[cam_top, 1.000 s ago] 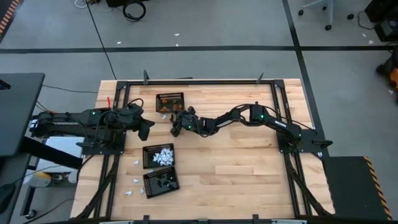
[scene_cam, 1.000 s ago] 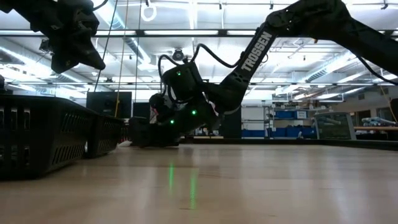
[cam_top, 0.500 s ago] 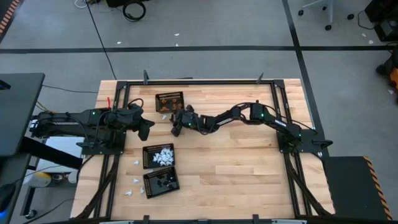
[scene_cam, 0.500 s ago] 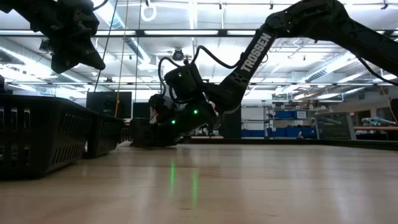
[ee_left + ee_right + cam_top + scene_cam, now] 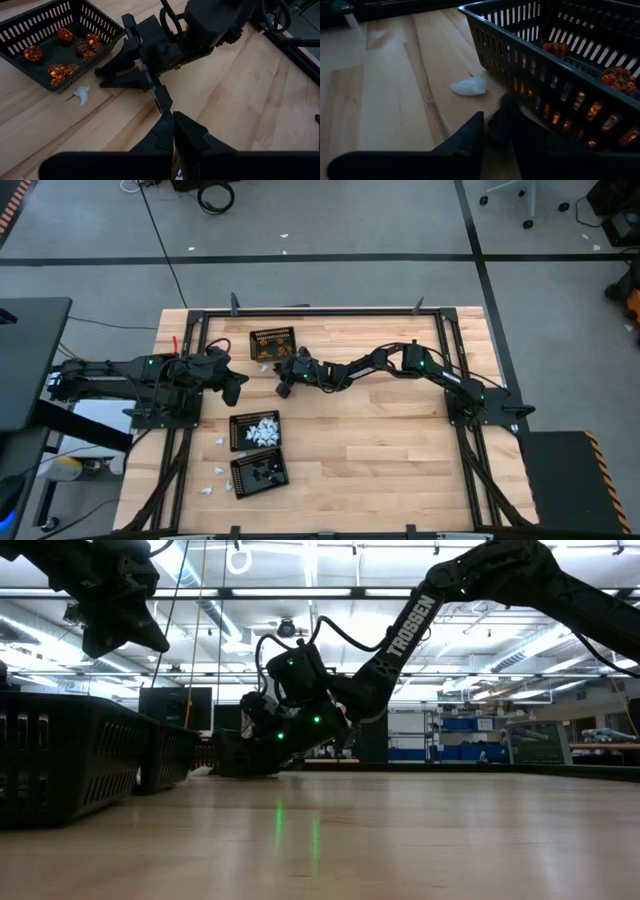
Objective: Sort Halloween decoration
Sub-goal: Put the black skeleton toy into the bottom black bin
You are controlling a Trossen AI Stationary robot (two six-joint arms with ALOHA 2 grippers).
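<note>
On pale wood table (image 5: 380, 450), under workshop ceiling lights. Right gripper (image 5: 495, 131) low beside basket (image 5: 555, 65) of orange pieces (image 5: 616, 77), nipping small dark piece (image 5: 496, 126); white piece (image 5: 469, 85) just ahead. Left gripper (image 5: 172, 120) closed, aloft.

Open wood right of baskets (image 5: 256, 431), right arm (image 5: 400, 365) (reaching across) blocks far centre

a pale wooden surface (image 5: 380, 460) is seen, on which three black mesh baskets (image 5: 272, 343) and several loose white pieces (image 5: 219, 442) are laid.
</note>
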